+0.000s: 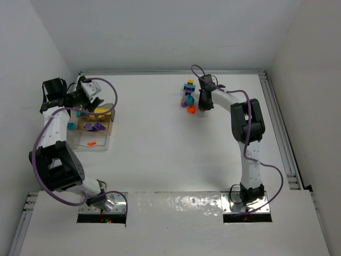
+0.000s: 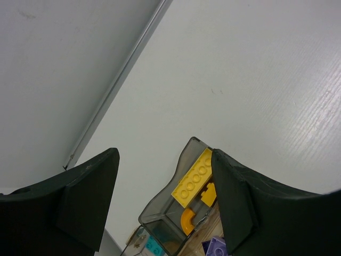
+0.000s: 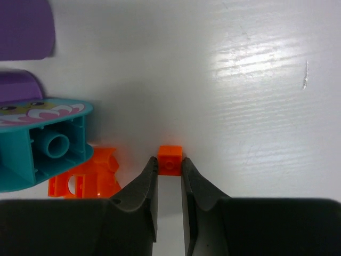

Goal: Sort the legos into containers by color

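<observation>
Farther from the lens, my right gripper [image 3: 169, 172] is clenched low over the table [image 3: 256, 106], far right. My left gripper [image 2: 164, 160] hangs released and empty above the containers [image 2: 162, 197], far left. These hold yellow, purple, teal and orange legos [image 1: 95, 127], grouped by colour. Unsorted pile [image 1: 188, 95], beside my right gripper: several pieces left. Held item: one small orange brick [image 3: 170, 156], pinched at my right fingertips, not yet lifted. Sorting judged partly done.

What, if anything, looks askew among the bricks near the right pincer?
Only the teal brick looks odd: it lies tipped on its side, hollow underside showing, beside an orange piece. The right pincer is shut on a small orange brick; nothing looks broken.
</observation>
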### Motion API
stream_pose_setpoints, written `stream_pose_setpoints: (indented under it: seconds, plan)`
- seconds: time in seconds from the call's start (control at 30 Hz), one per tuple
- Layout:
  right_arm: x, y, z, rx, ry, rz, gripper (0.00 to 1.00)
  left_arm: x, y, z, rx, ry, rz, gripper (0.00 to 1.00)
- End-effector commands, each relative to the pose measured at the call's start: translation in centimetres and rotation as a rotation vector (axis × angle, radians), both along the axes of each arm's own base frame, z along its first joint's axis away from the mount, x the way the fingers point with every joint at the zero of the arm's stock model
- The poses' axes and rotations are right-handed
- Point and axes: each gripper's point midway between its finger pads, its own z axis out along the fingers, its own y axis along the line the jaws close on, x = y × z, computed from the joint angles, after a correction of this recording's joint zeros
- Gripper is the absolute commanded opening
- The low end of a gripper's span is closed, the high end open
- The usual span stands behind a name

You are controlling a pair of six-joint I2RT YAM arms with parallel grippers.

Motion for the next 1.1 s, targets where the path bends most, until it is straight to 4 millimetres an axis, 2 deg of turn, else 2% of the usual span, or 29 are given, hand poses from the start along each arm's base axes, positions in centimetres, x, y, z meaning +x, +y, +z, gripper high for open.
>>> stream_pose_setpoints:
  seconds: [0.0,0.03,0.07,0.13,0.17,0.23,0.27,0.3,0.33,0.37,0.4,0.43,0.47,0.5,0.57,0.6,0.63,0.7,0.73,0.87,1.07]
  plan:
    - [-1.1,0.6,0.6,-0.021,-0.007,0.179,0.00,-0.6,-1.4,2.4,-0.011,-0.059,-0.058,0.68]
    - [-1.1,0.7,1.2,-0.042,-0.024,0.261,0.00,-0.8,-1.8,2.4,-0.019,-0.058,-0.079,0.68]
    - [-1.0,0.7,3.1,-0.049,-0.068,0.297,0.00,-1.0,-2.0,2.7,-0.015,-0.066,-0.096,0.68]
    - [-1.4,0.5,4.4,-0.087,-0.114,0.416,0.00,-1.8,-3.0,2.6,-0.009,-0.066,-0.159,0.68]
    - [-1.7,0.7,6.4,-0.094,-0.165,0.471,0.00,-2.3,-3.8,2.4,0.011,-0.068,-0.199,0.68]
    - [-2.2,1.0,8.4,-0.118,-0.199,0.597,0.00,-2.8,-4.9,2.4,0.034,-0.082,-0.250,0.68]
    - [-2.8,1.2,9.4,-0.121,-0.187,0.656,0.00,-3.3,-6.1,2.1,0.068,-0.097,-0.305,0.68]
    - [-3.2,1.9,11.1,-0.097,-0.203,0.711,0.00,-3.5,-6.7,2.0,0.097,-0.117,-0.334,0.68]
    - [-4.2,3.9,11.9,-0.006,-0.213,0.818,0.00,-4.0,-7.2,1.6,0.132,-0.128,-0.357,0.68]
    - [-5.1,5.0,13.3,0.056,-0.211,0.866,0.00,-4.0,-8.6,1.6,0.186,-0.187,-0.412,0.67]
    - [-6.4,7.5,14.5,0.175,-0.224,0.940,0.00,-4.8,-9.9,0.8,0.217,-0.200,-0.441,0.67]
    - [-6.9,8.9,15.7,0.222,-0.235,0.976,0.00,-3.9,-10.4,1.8,0.260,-0.296,-0.441,0.67]
    - [-7.5,10.1,16.2,0.254,-0.239,1.006,0.00,-3.7,-11.1,2.1,0.273,-0.344,-0.445,0.67]
    - [-8.9,12.6,16.6,0.273,-0.244,1.083,0.00,-4.0,-11.8,3.4,0.289,-0.415,-0.444,0.67]
    - [-10.1,15.3,17.7,0.271,-0.259,1.169,0.00,-4.1,-14.1,3.9,0.305,-0.551,-0.479,0.66]
    - [-10.7,16.7,17.8,0.284,-0.257,1.203,0.00,-4.5,-14.9,4.4,0.314,-0.599,-0.497,0.66]
    - [-11.9,19.2,19.3,0.355,-0.285,1.266,0.00,-5.0,-16.0,4.1,0.344,-0.653,-0.546,0.65]
    - [-13.2,21.8,20.5,0.484,-0.283,1.280,0.00,-6.5,-18.5,3.5,0.362,-0.705,-0.661,0.63]
    - [-13.7,23.1,21.9,0.544,-0.322,1.320,0.00,-6.9,-19.0,3.2,0.369,-0.720,-0.693,0.63]
    - [-15.8,26.0,23.8,0.593,-0.371,1.373,0.00,-8.8,-20.9,1.8,0.430,-0.824,-0.820,0.62]
    - [-16.7,27.2,24.8,0.625,-0.398,1.395,0.00,-10.1,-22.5,1.0,0.430,-0.862,-0.881,0.51]
